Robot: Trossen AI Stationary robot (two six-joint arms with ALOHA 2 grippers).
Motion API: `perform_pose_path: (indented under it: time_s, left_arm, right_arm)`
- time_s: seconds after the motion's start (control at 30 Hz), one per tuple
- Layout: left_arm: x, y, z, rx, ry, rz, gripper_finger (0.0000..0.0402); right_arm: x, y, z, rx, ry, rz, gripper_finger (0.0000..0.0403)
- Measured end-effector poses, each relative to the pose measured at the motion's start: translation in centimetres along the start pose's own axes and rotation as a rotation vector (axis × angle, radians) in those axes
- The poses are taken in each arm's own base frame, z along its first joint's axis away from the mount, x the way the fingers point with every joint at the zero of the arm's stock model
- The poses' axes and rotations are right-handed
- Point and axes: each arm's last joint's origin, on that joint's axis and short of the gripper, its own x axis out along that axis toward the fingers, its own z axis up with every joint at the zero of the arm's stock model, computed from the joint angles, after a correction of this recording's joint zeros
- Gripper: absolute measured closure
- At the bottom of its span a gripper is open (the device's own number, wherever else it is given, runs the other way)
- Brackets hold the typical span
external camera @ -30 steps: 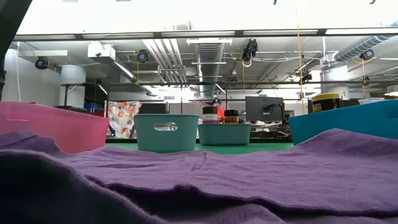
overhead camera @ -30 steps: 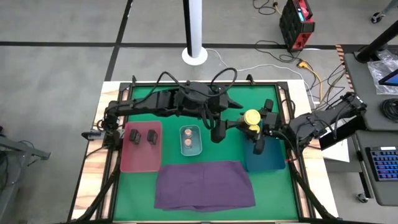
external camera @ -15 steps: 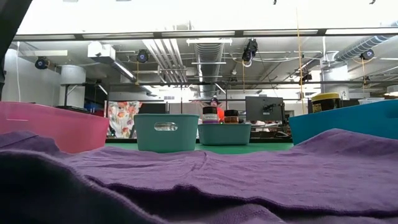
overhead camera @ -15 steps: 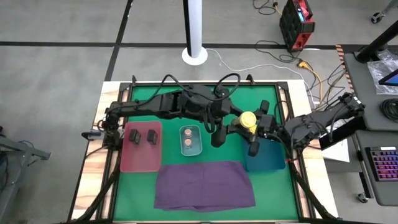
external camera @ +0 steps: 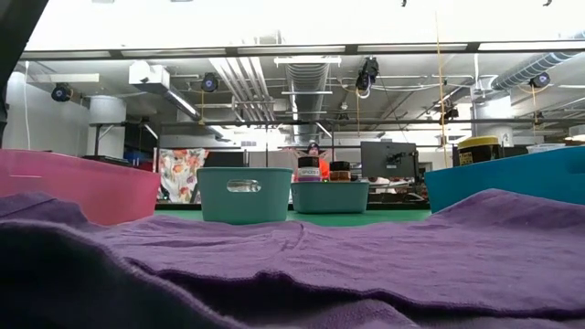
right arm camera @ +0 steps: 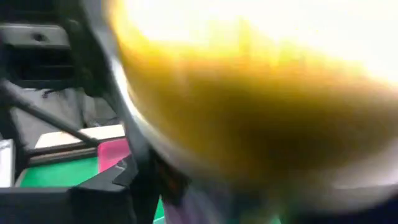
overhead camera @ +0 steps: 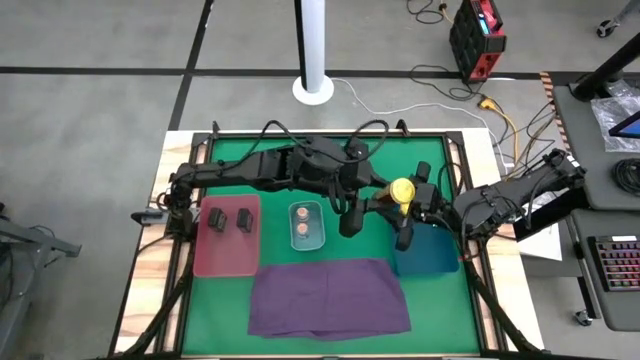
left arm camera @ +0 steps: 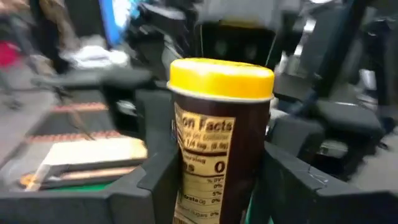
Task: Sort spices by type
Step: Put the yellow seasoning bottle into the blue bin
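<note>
Grey floor lies all around the bench (overhead camera: 430,150), which has a green top. Seen from above, with the middle of the green top as the middle of a clock, things sit like this.

At 9 o'clock is a pink tray (overhead camera: 226,250). Two small dark tins (overhead camera: 215,217) lie in it, side by side but not touching.

Just left of the middle is a small teal bin (overhead camera: 306,240). Two brownish-pink-topped jars (overhead camera: 303,212) stand inside it, one behind the other. From the low view, the bin shows its short side with a handle slot.

At 6 o'clock a purple cloth (overhead camera: 330,297) lies flat along the front edge of the bench.

The left arm reaches from 10 o'clock across to just right of the middle. The left tool (left arm camera: 211,186) is clamped on a yellow-lidded jar (overhead camera: 403,189). In the left wrist view the jar stands upright between the two dark fingers (left arm camera: 155,180), and its brown side has a white label with black print.

The right arm comes in from 3 o'clock. The right tool (overhead camera: 410,228) is just beside the same jar, and its fingers are apart. In the right wrist view the yellow lid fills most of the picture as a blur.

At 4 o'clock is a blue bin (overhead camera: 430,255), just under the right tool. In the low view a second yellow-lidded jar (external camera: 479,149) pokes up above the blue rim.
</note>
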Motion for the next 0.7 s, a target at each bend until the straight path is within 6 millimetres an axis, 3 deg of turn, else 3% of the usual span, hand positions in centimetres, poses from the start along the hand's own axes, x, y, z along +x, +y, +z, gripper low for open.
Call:
perform_pose_path:
  time_s: [0.2,0.53,0.7]
  left_arm:
    - [0.26,-0.02,-0.28,-0.001,0.012,-0.009,0.0236]
    - [0.19,0.01,-0.03,0.009,-0.01,-0.001,0.0236]
    - [-0.13,0.08,0.32,0.028,-0.029,0.026,0.0236]
  right_arm:
    - [0.01,0.04,-0.03,-0.007,0.0,0.002,0.0131]
    - [-0.04,-0.04,-0.03,-0.01,0.001,-0.012,0.0167]
    - [-0.05,-0.11,0.12,0.02,-0.005,-0.02,0.0154]
